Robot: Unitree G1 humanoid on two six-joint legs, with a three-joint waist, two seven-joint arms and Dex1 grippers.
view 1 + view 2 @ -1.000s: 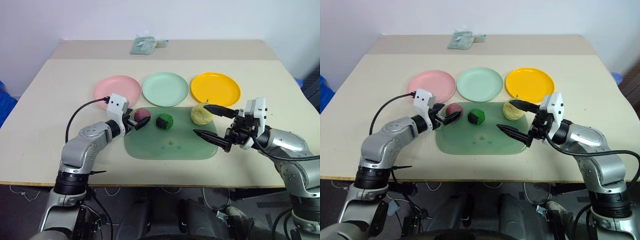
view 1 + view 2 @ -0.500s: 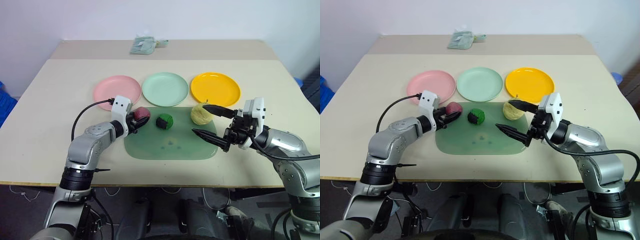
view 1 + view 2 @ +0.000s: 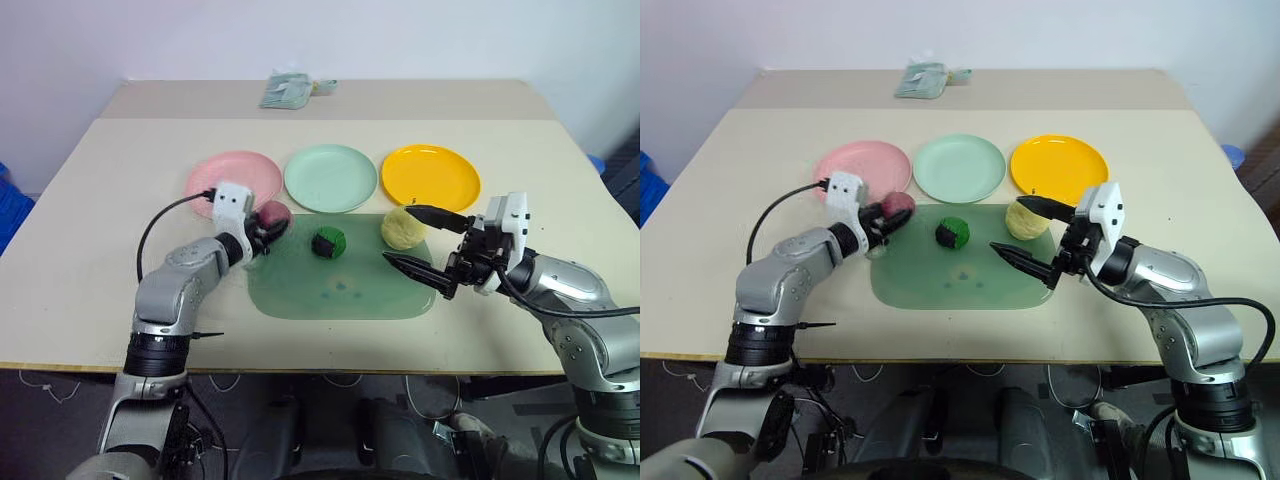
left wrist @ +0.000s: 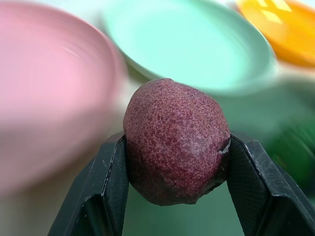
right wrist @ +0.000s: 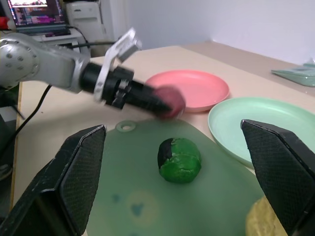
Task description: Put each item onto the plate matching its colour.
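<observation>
My left gripper (image 3: 266, 225) is shut on the dark red-purple lump (image 4: 174, 140) and holds it just above the table, at the near right rim of the pale pink plate (image 3: 222, 176). The dark green ball (image 3: 329, 242) lies on the green mat. The pale yellow fruit (image 3: 402, 231) sits at the mat's far right corner. My right gripper (image 3: 398, 236) stands open near the fruit, one finger over it and one in front, touching nothing. The mint green plate (image 3: 330, 177) and the orange-yellow plate (image 3: 431, 177) stand in a row behind the mat.
The rounded green mat (image 3: 340, 290) lies in the middle of the beige table (image 3: 100, 220). A small greenish packet (image 3: 290, 92) rests at the far edge. A black cable loops from my left wrist over the table.
My left gripper closed on the red-purple lump, then lifted it off the mat's far left corner and carried it back and left to the pink plate's rim. The right arm stayed still.
</observation>
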